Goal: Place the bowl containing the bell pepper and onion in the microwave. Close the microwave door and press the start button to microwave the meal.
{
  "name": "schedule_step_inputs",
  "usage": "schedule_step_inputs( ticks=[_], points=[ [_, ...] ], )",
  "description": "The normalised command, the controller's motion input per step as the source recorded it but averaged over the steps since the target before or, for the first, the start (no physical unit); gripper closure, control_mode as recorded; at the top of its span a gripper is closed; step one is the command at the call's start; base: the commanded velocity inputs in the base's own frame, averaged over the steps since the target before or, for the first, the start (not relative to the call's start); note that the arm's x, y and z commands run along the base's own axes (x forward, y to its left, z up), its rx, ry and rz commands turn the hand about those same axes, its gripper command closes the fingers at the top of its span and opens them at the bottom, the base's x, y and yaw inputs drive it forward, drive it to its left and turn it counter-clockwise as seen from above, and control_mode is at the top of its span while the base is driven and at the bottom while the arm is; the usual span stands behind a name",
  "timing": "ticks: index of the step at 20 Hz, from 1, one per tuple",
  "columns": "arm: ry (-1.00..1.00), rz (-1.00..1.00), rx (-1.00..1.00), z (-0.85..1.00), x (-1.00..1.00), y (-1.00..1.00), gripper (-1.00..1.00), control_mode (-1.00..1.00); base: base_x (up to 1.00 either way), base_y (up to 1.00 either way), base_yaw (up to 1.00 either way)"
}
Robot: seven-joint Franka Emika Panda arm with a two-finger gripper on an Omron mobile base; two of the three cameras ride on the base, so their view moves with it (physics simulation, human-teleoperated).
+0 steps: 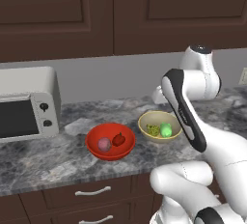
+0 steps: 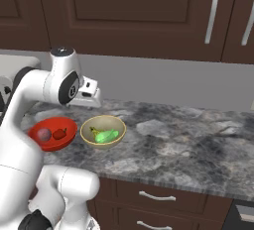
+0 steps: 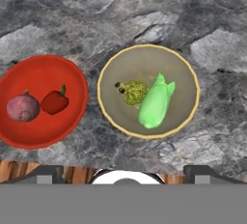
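The glossy red bowl (image 1: 92, 139) (image 3: 43, 73) (image 2: 53, 124) rests on the stone counter. Inside it lie the pinkish-purple onion (image 1: 104, 144) (image 3: 22, 107) and, beside it, the dark red bell pepper (image 1: 118, 139) (image 3: 54, 102). My gripper (image 3: 126, 175) (image 2: 91, 100) hangs well above the counter, looking down, roughly over the tan bowl and to the right of the red one. Its fingertips (image 3: 48, 175) stand far apart with nothing between them. The microwave is in view.
A tan-yellow bowl (image 1: 144, 120) (image 3: 144, 59) with green items sits right beside the red bowl. A silver toaster oven (image 1: 29, 102) stands at the counter's left. Dark wall cabinets hang overhead, drawers (image 1: 91, 191) below the counter's front edge.
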Motion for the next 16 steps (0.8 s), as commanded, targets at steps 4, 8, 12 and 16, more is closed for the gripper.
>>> schedule_step_inputs(
  ticks=[4,8,12,16],
  points=[
    [-0.01,-0.10,0.05,0.00,-0.10,0.00,-1.00,-1.00,0.00,0.00,0.00],
    [0.00,-0.06,0.03,0.00,-0.02,0.00,-1.00,-1.00,0.00,0.00,0.00],
    [0.01,0.00,0.03,-0.05,0.00,0.00,-1.00,-1.00,0.00,0.00,0.00],
    [0.03,0.00,0.05,-0.27,0.00,0.11,-1.00,-1.00,0.00,0.00,0.00]
  ],
)
